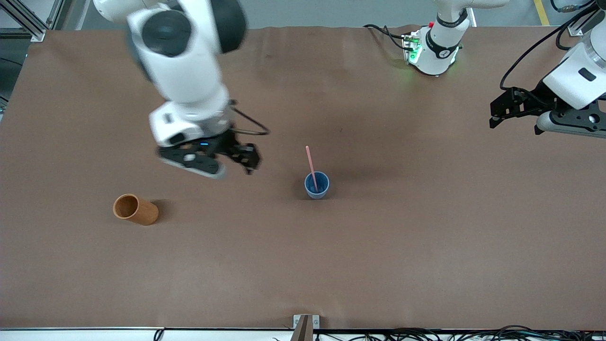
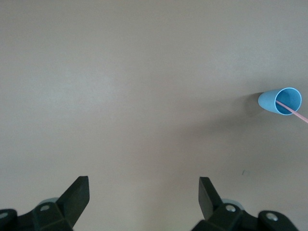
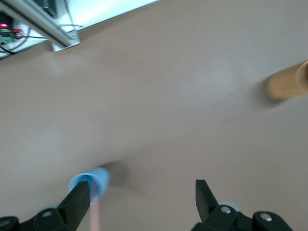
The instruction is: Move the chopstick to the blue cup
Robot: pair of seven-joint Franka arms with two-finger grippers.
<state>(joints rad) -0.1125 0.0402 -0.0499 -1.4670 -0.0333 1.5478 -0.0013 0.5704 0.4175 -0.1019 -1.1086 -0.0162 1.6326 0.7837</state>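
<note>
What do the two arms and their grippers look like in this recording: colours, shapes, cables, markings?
Both arms are white with rounded segments and dark joint caps. The right gripper and left gripper are black, with two angular fingers on a grey-white body. A black cable loops beside each wrist. A small blue light glows on the right wrist.

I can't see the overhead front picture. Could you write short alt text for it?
A pink chopstick stands tilted in a small blue cup mid-table. The right claw, open and empty, hangs above the table between that cup and an orange-brown cup standing upright. The left claw, also open, waits at its end.
</note>
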